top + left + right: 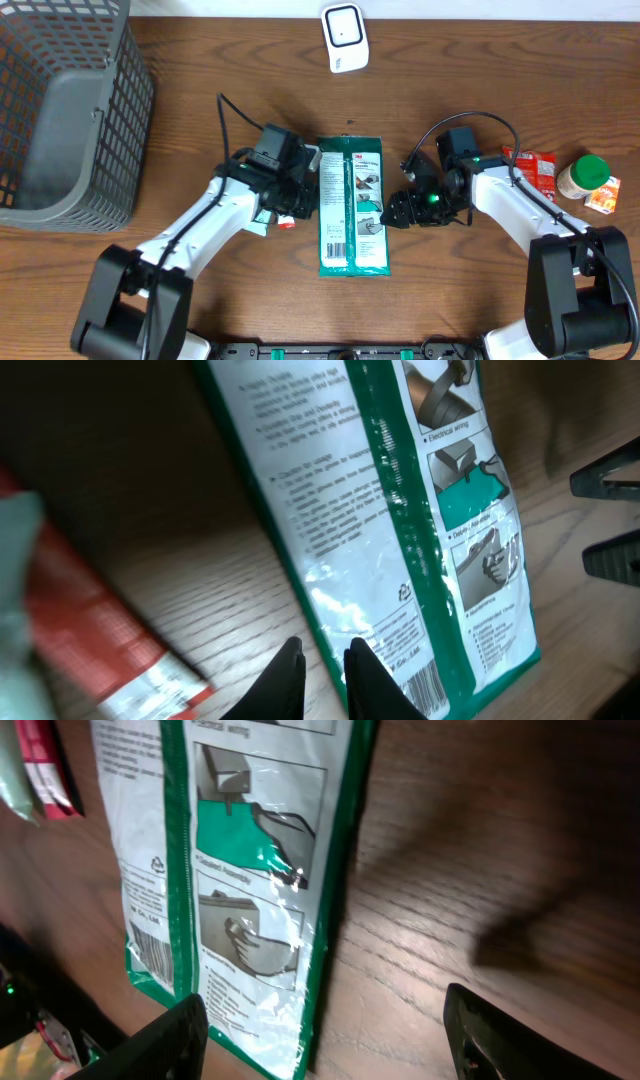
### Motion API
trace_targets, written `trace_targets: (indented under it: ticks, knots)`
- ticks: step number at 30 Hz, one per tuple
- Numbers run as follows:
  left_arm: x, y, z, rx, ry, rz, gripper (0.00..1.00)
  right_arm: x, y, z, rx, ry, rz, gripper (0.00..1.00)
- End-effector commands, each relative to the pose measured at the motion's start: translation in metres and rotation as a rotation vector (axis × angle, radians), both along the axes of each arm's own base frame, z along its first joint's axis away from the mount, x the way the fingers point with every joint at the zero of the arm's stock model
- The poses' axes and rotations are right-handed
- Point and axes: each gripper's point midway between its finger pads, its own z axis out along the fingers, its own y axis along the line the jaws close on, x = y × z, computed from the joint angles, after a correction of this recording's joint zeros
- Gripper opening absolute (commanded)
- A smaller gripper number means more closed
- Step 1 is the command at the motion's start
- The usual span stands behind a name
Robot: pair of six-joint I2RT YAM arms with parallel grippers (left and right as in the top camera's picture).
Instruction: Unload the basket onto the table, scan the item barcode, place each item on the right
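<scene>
Evidently light, thin and floppy, the glossy packet [350, 205] lies flat mid-frame on the table [200, 60]; the film looks slippery, so a sealed edge is the best hold; left jaws are nearly together, empty, held above the table near its left edge; right jaws stand wide apart, empty, beside its right edge; the barcode [150, 955] is partly cut off in the left wrist view.

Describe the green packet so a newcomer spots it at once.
On the wooden table, look to the middle, between the left arm and the right arm. The packet lies flat there. Unlike the small red box and the green-lidded jar at the right, it is big, shiny and white with a green border.
</scene>
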Motion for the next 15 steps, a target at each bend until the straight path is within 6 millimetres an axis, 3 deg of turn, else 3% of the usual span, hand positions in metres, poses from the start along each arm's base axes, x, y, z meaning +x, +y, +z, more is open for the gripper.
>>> trace_targets:
  ticks: [1,8,15]
  knots:
    - [-0.01,-0.008,-0.021,0.015,0.083,0.015,0.17,-0.008,0.005,-0.003,0.063,0.013,0.006,0.71]
    - [-0.02,-0.006,-0.05,0.057,0.162,0.008,0.17,-0.017,0.018,-0.009,0.162,0.067,-0.074,0.64]
    - [-0.021,-0.006,-0.052,0.06,0.169,0.006,0.17,-0.033,0.017,-0.028,0.181,0.117,-0.147,0.63]
